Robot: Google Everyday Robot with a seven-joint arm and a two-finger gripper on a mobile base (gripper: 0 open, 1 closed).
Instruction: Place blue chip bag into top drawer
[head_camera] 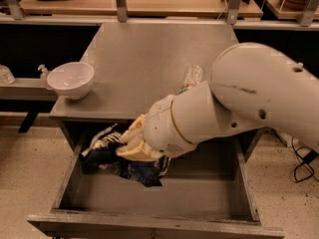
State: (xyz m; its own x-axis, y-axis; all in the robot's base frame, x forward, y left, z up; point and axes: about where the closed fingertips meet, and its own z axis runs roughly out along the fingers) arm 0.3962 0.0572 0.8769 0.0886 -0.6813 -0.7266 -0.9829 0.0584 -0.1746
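Note:
The blue chip bag (117,158), crumpled dark navy with white markings, hangs inside the open top drawer (149,220) near its back left. My gripper (130,147) reaches down into the drawer from the right and is shut on the bag, its cream-coloured fingers (133,133) wrapped over the bag's middle. The bag is held well above the drawer floor. My big white arm (239,98) covers the drawer's back right part.
A white bowl (70,79) stands at the table's left front corner. A clear plastic bottle (191,76) lies on the grey tabletop (149,49), partly behind my arm. Shelving runs behind the table. Cables lie on the floor at right.

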